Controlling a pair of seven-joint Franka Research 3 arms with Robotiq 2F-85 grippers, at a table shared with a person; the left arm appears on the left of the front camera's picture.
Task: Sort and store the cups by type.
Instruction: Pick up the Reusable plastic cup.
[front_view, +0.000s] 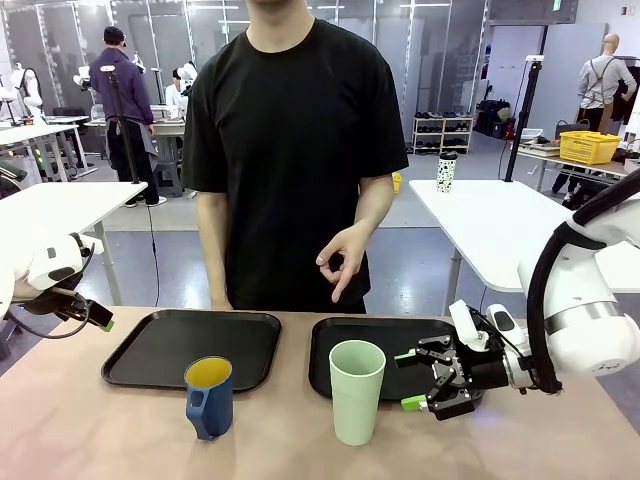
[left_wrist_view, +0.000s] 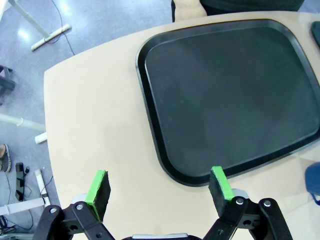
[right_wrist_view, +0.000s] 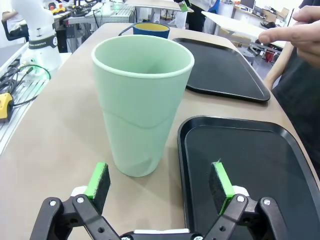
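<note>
A tall pale mint-green tumbler (front_view: 357, 390) (right_wrist_view: 141, 104) stands upright on the table just in front of the right black tray (front_view: 340, 340) (right_wrist_view: 250, 165). To its left a dark blue handled mug (front_view: 209, 396) (right_wrist_view: 147, 29) with yellow inside stands in front of the left black tray (front_view: 170, 345) (left_wrist_view: 225, 95). My right gripper (front_view: 412, 380) (right_wrist_view: 160, 184) is open, level with the tumbler's lower half and a short way to its right, nothing between its fingers. My left gripper (front_view: 100, 320) (left_wrist_view: 160, 187) is open above the table's left end, near the left tray's corner.
A person in a black shirt stands at the far side, one hand (front_view: 345, 255) (right_wrist_view: 295, 30) raised above the right tray. Both trays hold nothing. The table's left edge (left_wrist_view: 47, 150) lies close to my left gripper. Bare tabletop surrounds the cups.
</note>
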